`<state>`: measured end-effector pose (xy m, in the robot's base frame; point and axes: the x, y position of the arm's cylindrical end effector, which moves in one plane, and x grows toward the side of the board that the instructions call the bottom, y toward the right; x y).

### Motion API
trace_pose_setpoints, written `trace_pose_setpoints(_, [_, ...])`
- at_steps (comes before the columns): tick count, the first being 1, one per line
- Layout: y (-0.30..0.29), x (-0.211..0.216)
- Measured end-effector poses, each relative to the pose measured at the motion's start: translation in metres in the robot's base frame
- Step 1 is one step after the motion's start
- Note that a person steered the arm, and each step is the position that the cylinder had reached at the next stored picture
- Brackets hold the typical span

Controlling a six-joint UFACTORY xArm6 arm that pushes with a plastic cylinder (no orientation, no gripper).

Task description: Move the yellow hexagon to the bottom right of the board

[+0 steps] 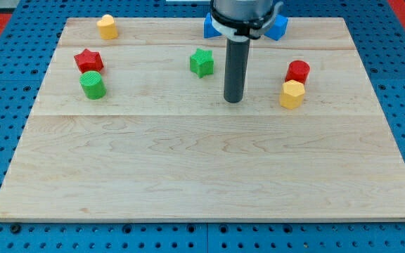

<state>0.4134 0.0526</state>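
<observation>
The yellow hexagon [292, 93] stands on the wooden board [209, 169] at the view's right, just below a red cylinder [298, 72] and touching it or nearly so. My tip [233, 100] rests on the board to the left of the yellow hexagon, about a block's width and a half away from it. The rod rises straight up to the arm's body at the view's top. A green star [202, 62] lies up and to the left of the tip.
A red star [88, 61] and a green cylinder [92, 85] sit at the view's left. A second yellow block [107, 27] is at the top left. Blue blocks [278, 27] show at the top, partly hidden behind the arm.
</observation>
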Motion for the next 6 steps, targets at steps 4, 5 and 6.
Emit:
trace_pose_setpoints(4, [0.116,-0.017])
trace_pose_setpoints(5, [0.117,0.036])
trace_pose_setpoints(6, [0.103,0.019])
